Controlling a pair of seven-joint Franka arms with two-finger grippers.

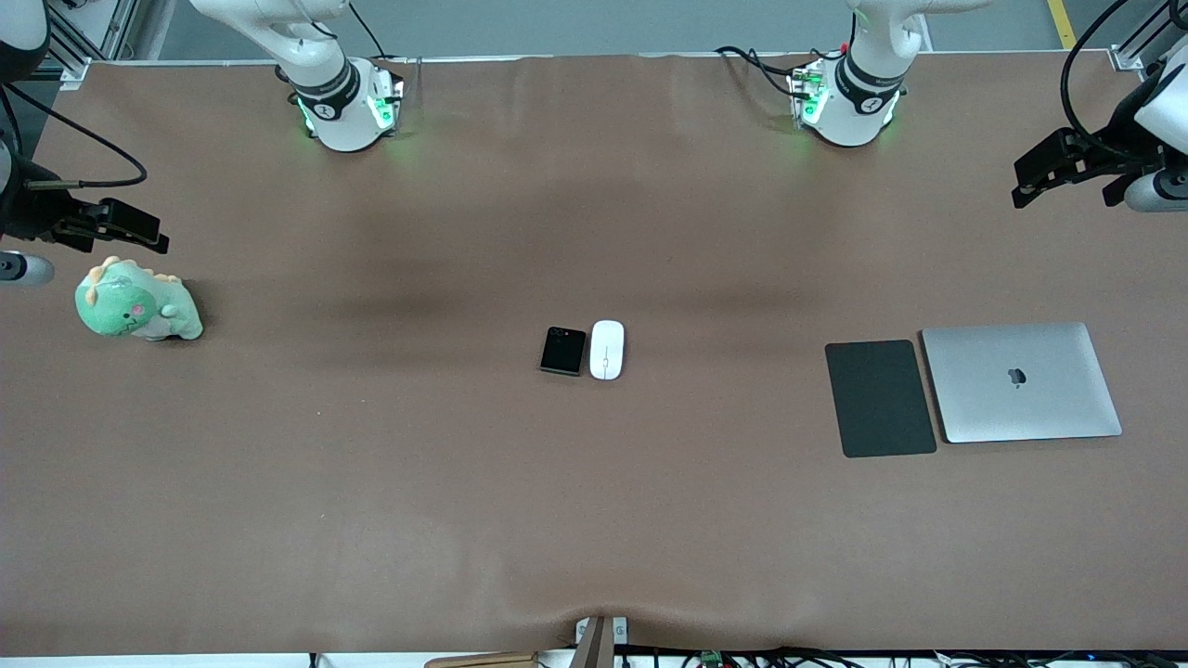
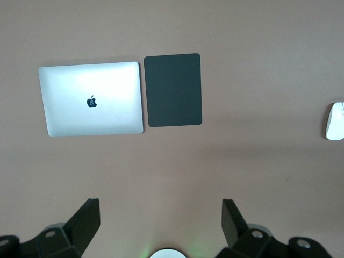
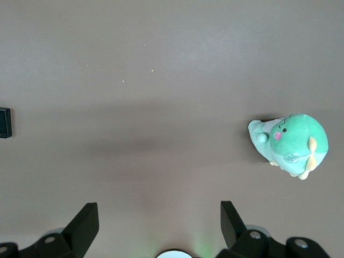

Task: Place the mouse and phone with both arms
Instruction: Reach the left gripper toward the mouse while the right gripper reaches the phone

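Mouse pad [image 1: 880,398] lies nearest; left tool [image 1: 1067,176] and right tool [image 1: 107,227] hover wide open, empty.

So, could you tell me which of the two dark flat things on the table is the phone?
The phone is the small, nearly square black one just left of the white mouse mid-table. The larger dark grey rectangle beside the laptop is the mouse pad.

Even overhead light, soft shadows, glare on the laptop [image 2: 91,98] (all sharp)
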